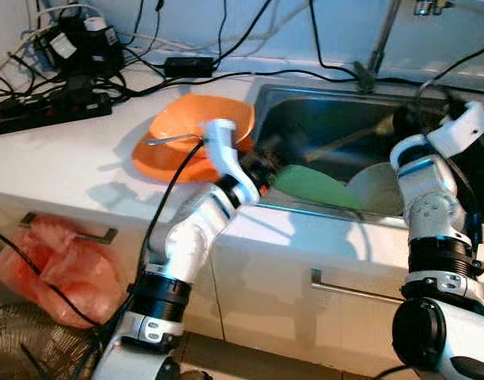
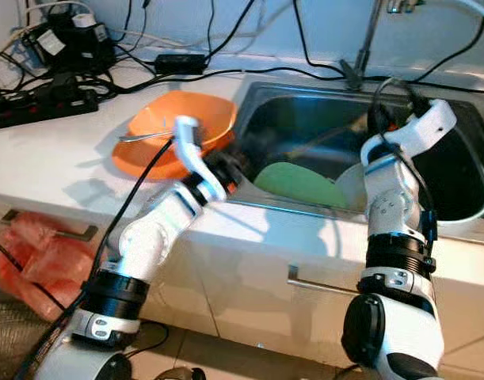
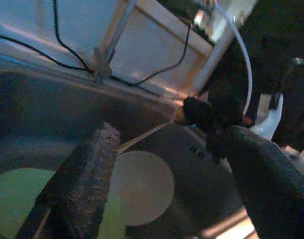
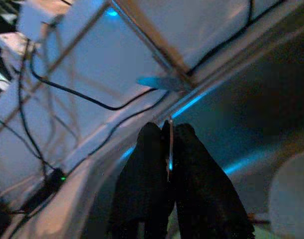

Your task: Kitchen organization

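Observation:
Two stacked orange dishes (image 1: 194, 131) sit on the white counter left of the steel sink (image 1: 305, 95), with a metal spoon (image 1: 169, 140) lying in them. Inside the sink a green plate (image 1: 313, 186) leans beside a pale plate (image 1: 376, 190). My left gripper (image 1: 269, 162) hangs over the sink's left edge and is open, holding nothing; the left wrist view looks between its fingers (image 3: 92, 164) at both plates. My right gripper (image 1: 404, 119) is up over the sink, shut on a thin utensil (image 4: 170, 144) whose long handle (image 1: 344, 142) slants across the basin.
A faucet (image 1: 380, 39) rises behind the sink. Power strips and tangled cables (image 1: 51, 107) crowd the counter's back left. An orange plastic bag (image 1: 59, 269) hangs from the cabinet handle at lower left, above a wire fan guard (image 1: 20, 340).

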Controlling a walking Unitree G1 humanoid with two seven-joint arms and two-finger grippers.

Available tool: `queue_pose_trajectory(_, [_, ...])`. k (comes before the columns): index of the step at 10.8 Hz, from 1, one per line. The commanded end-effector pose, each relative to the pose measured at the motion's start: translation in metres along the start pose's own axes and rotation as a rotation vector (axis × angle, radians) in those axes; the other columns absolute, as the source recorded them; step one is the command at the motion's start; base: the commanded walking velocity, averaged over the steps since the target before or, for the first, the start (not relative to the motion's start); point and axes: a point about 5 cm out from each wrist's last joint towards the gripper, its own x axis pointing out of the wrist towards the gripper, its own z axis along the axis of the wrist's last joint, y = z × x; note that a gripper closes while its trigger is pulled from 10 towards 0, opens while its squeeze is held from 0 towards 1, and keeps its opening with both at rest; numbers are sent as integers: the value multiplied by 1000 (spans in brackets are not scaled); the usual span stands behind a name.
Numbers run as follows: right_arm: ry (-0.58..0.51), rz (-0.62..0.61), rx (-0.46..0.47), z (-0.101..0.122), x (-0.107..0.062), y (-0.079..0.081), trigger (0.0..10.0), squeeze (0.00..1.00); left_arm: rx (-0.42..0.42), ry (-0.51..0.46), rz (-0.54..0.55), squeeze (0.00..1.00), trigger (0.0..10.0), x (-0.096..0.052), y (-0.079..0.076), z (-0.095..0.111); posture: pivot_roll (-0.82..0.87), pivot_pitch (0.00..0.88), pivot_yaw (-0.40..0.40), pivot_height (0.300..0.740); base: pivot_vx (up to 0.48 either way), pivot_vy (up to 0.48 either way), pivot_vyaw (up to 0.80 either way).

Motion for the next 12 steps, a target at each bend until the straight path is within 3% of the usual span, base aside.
queue_pose_trajectory(1, [-1,-13,-40,-1,1,-1,9451,0,66,21,9,1000,10000,-2,2,-4,3,32,68,740,0,0,0])
queue_pose_trajectory(2, [8,-21,-119,-4,1,-3,10000,0,146,49,17,1000,10000,-4,4,-8,3,32,68,740,0,0,0])
queue_pose_trajectory(3, [34,-13,-334,-11,0,-7,10000,0,252,101,7,1000,10000,-9,5,-16,7,32,66,740,0,0,0])
queue_pose_trajectory(4, [35,22,-498,-12,0,-6,10000,0,283,124,3,1000,10000,-12,6,-20,7,30,67,740,0,0,0])
queue_pose_trajectory(5, [38,55,-591,-12,1,-4,10000,0,310,141,3,1000,10000,-14,8,-23,7,31,66,740,0,0,0])
queue_pose_trajectory(7, [73,115,-675,-15,3,-2,10000,0,353,155,3,1000,10000,-19,12,-24,8,30,65,740,0,0,0])
queue_pose_trajectory(8, [87,137,-691,-19,3,-1,10000,180,356,148,9,1000,10000,-20,14,-22,9,29,63,740,0,0,0])
queue_pose_trajectory(9, [100,141,-688,-22,3,-1,10000,1000,367,148,13,1000,10000,-20,15,-22,10,27,62,740,0,0,0])
queue_pose_trajectory(12, [119,145,-676,-26,4,-2,10000,1000,382,149,25,1000,10000,-22,19,-20,12,26,58,740,0,0,0])
